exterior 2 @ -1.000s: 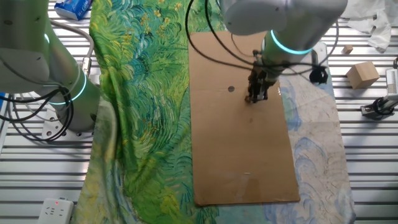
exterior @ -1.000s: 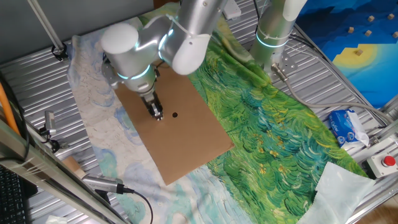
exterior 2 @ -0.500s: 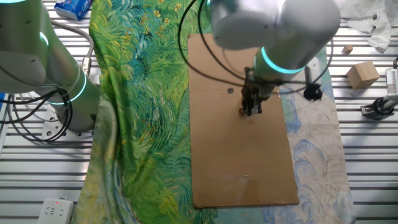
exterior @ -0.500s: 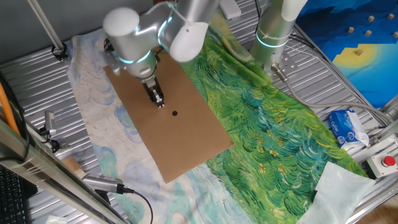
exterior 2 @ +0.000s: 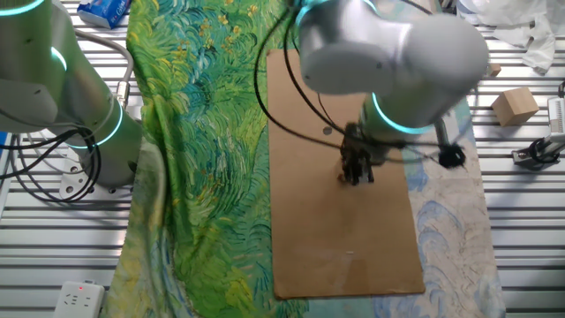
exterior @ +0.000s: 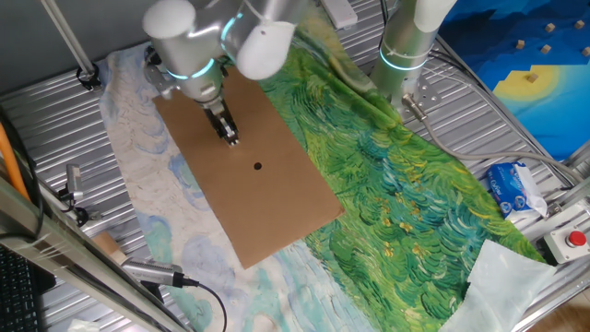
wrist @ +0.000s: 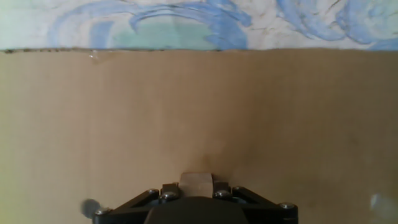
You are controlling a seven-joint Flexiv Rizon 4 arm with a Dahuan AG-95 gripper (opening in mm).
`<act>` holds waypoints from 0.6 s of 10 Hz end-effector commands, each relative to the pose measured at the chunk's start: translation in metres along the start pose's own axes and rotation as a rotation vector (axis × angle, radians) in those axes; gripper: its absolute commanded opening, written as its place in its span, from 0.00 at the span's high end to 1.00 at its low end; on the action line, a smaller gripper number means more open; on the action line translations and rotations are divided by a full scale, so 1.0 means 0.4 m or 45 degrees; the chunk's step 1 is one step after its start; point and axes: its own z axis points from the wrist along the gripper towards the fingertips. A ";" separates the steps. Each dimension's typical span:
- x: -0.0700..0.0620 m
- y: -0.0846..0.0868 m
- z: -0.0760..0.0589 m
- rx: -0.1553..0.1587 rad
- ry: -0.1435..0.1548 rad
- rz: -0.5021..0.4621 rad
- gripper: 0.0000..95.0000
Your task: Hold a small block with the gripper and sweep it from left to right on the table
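My gripper (exterior: 228, 138) points down onto the brown cardboard (exterior: 277, 203), up and left of the black dot (exterior: 257, 167). It also shows in the other fixed view (exterior 2: 353, 175), low over the cardboard (exterior 2: 344, 238). In the hand view the gripper (wrist: 196, 188) is shut on the small block (wrist: 196, 181), a light-tan cube seen between the black fingers at the bottom edge, resting on the cardboard (wrist: 186, 106). In both fixed views the block is too small to make out.
A green cloth (exterior: 415, 184) lies right of the cardboard and a pale-blue cloth (exterior: 138, 175) lies left of it. A second arm's column (exterior: 406, 46) stands at the back. A larger wooden chunk (exterior 2: 514, 106) sits on the ribbed table (exterior 2: 521, 203).
The gripper has slid with the block across the cardboard, away from the black dot and toward the cardboard's far end in one fixed view. The jaws stay shut.
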 end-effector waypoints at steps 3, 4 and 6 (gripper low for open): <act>0.004 -0.032 0.021 0.021 -0.006 -0.018 1.00; 0.004 -0.032 0.021 0.021 -0.006 -0.018 1.00; 0.004 -0.032 0.021 0.015 -0.007 -0.005 1.00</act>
